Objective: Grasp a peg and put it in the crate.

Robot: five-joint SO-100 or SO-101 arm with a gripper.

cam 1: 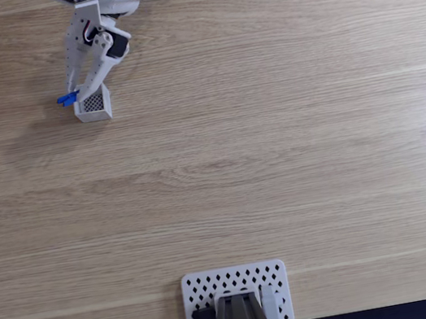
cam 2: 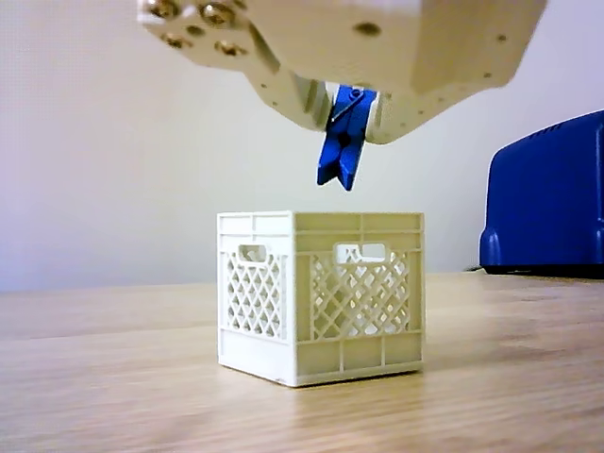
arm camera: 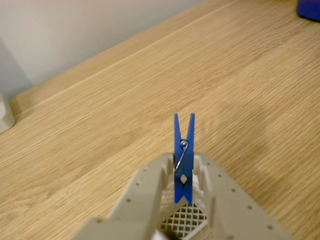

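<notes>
The peg point(cam 2: 342, 142) is a bright blue clothespin, and my gripper point(cam 2: 347, 109) is shut on its upper part so that it hangs tip-down just above the crate point(cam 2: 321, 293). The crate is a small white open-topped box with lattice walls, standing on the wooden table. In the fixed view the gripper point(cam 1: 77, 92) sits at the far left of the table with the peg point(cam 1: 66, 98) sticking out to the left beside the crate point(cam 1: 93, 104). In the wrist view the peg point(arm camera: 183, 155) stands between my fingers point(arm camera: 145, 200), over the crate's mesh bottom point(arm camera: 185, 220).
A white perforated plate point(cam 1: 236, 288) with a dark mount lies at the table's near edge. A blue object point(cam 2: 547, 198) stands to the right behind the crate. A pale wall rises beyond the table's edge point(arm camera: 75, 65).
</notes>
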